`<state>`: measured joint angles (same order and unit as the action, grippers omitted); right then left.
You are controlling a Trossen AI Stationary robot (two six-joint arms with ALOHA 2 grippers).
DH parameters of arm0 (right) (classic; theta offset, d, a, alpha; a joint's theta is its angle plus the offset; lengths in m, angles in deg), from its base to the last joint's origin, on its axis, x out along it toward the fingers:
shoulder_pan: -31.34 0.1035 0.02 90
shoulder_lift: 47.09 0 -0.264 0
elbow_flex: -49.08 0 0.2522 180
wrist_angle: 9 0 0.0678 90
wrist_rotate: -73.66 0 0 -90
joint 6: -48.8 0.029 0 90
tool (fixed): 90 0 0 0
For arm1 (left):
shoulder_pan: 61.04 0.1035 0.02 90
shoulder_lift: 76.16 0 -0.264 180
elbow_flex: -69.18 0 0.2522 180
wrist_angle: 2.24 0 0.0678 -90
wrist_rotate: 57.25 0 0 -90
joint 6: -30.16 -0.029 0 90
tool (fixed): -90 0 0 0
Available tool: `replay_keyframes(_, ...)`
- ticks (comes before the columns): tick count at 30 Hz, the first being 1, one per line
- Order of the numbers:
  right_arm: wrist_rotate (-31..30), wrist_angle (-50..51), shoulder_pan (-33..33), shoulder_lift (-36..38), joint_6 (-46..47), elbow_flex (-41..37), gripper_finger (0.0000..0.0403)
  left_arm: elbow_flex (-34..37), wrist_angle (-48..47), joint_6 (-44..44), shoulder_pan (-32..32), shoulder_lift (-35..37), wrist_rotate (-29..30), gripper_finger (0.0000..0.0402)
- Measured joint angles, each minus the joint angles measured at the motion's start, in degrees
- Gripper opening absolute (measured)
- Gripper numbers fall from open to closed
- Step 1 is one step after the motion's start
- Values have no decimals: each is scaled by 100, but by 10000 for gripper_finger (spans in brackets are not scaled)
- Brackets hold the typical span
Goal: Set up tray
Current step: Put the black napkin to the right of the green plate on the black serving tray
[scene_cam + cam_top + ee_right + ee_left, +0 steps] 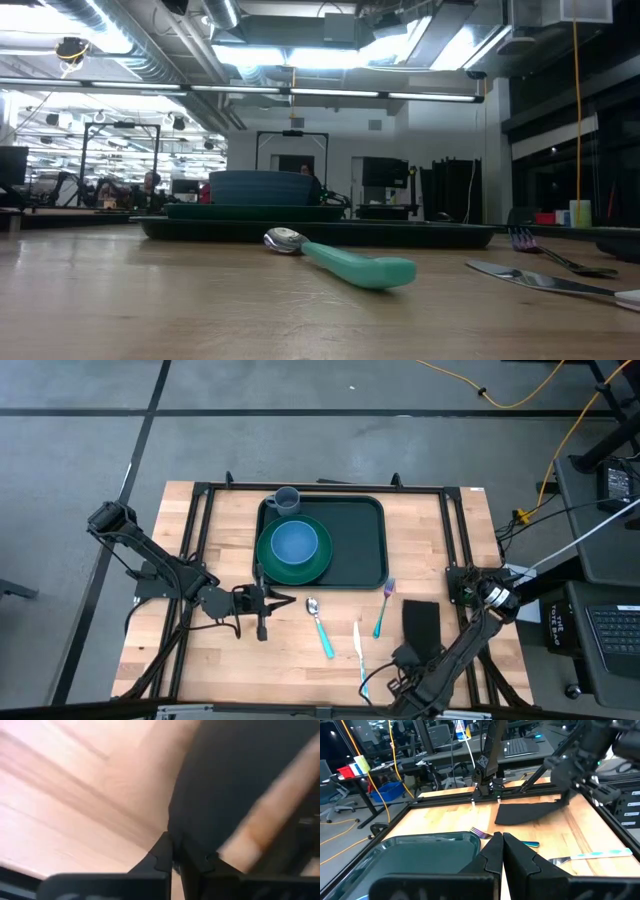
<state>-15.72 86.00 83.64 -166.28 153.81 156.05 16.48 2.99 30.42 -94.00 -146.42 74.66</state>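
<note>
The dark green-black tray lies in the middle of the table, with a green plate and a blue bowl on its left half and a grey cup at its far-left corner. A teal-handled spoon, knife and fork lie on the wood in front of it. My left gripper is shut, just off the tray's near-left corner. My right gripper is shut on the black napkin. My right gripper pinches the black napkin between its two fingers at its near end. In the left wrist view that end is raised at the gripper, while the rest of the napkin lies flat on the table.
Black metal frame rails run along the table's left, far and right sides. The tray's right half is bare. The cutlery lies between the two grippers. Cables and desks stand beyond the table's right edge.
</note>
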Motion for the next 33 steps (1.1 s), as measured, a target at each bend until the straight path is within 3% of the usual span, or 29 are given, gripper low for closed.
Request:
replay_keyframes(5, -12, 912, 0, 3, -3, 541, 16, 0, 0, -1, 2, 0, 0, 6)
replay_keyframes(11, -397, 880, 2, 147, 95, 670, 16, 0, -7, -38, 2, 0, 0, 6)
replay_keyframes(22, -414, 884, 2, 177, 115, 837, 16, 0, -22, -103, 2, 0, 0, 6)
replay_keyframes(33, -1873, 871, -20, 177, -846, 2102, 16, 0, -15, -105, 2, 0, 0, 6)
